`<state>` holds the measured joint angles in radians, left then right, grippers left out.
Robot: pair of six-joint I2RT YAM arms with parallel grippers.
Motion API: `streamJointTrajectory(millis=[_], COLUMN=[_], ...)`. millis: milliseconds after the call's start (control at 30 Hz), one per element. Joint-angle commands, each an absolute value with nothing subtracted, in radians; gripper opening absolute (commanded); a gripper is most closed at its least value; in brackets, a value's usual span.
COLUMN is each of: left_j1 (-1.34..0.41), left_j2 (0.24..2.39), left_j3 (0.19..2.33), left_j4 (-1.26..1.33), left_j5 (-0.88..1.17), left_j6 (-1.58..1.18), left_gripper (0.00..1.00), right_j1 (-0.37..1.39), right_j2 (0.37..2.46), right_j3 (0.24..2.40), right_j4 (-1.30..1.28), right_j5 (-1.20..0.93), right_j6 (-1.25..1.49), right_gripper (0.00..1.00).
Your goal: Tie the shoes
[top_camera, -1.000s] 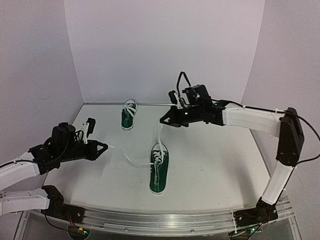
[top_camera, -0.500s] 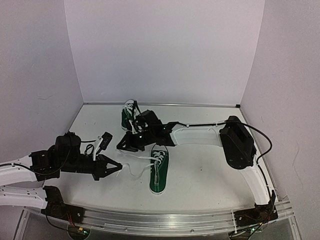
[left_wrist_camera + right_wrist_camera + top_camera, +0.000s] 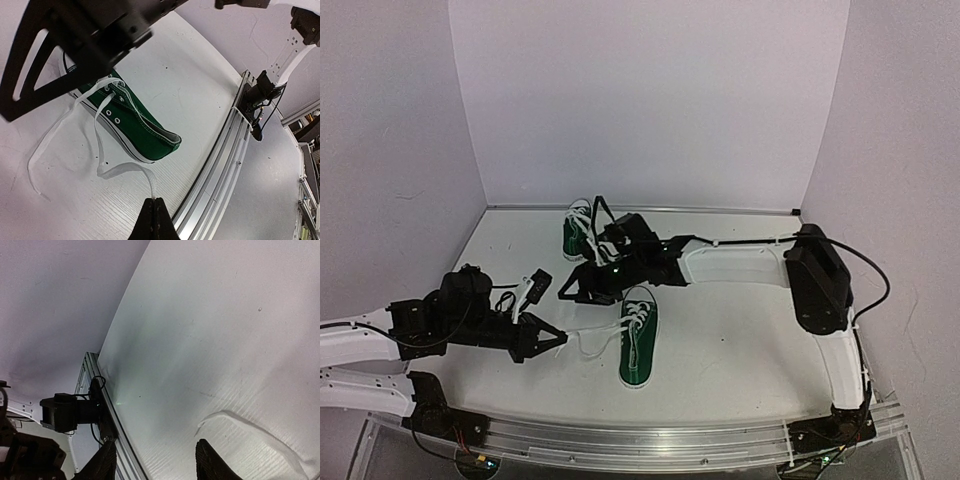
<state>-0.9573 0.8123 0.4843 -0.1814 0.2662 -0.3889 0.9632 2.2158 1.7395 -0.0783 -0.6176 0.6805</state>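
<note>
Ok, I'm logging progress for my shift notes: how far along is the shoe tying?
Nothing looks done: no knot on the near sneaker, its laces lying slack. In hand: left jaws shut on one lace end, right jaws open beside the other lace. Left: that knot, then the far sneaker.

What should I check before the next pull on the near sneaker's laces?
1. Grip: left pincer shut on lace end: ok.
2. Second grip: right pincer holding second lace: not ok; it is open and the lace lies on the table by its fingers.
3. Posture: near sneaker upright on its sole: ok.
4. Knot: not ok; the laces hang loose.
5. Clearance: far sneaker free of right arm: cannot tell; they overlap from above.
</note>
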Motion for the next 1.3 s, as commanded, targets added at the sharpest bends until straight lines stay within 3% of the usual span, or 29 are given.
streamJointTrajectory(millis=[0,300,933,1133,1267], left_j1=[-0.962,-0.962,-0.962,-0.962,-0.96], left_j2=[0.826,0.922,0.972,1.009,1.038], left_j3=[0.544,0.58,0.612,0.635,0.655], left_j4=[-0.145,-0.099,-0.093,-0.094,-0.073], left_j5=[0.234,0.194,0.098,0.026,-0.147], left_j6=[-0.374,-0.382,-0.392,-0.41,-0.517], left_gripper=[0.0,0.0,0.0,0.0,0.0], right_j1=[0.901,0.897,0.897,0.897,0.897], right_j2=[2.072,2.111,2.18,2.157,2.113], right_j3=[1.692,1.75,1.787,1.781,1.751], right_j4=[-0.239,-0.598,-0.713,-0.718,-0.706], right_j5=[-0.558,-0.416,-0.357,-0.347,-0.356], right_j6=[0.49,0.204,0.075,0.062,0.058], right_gripper=[0.44,0.32,0.23,0.05,0.0])
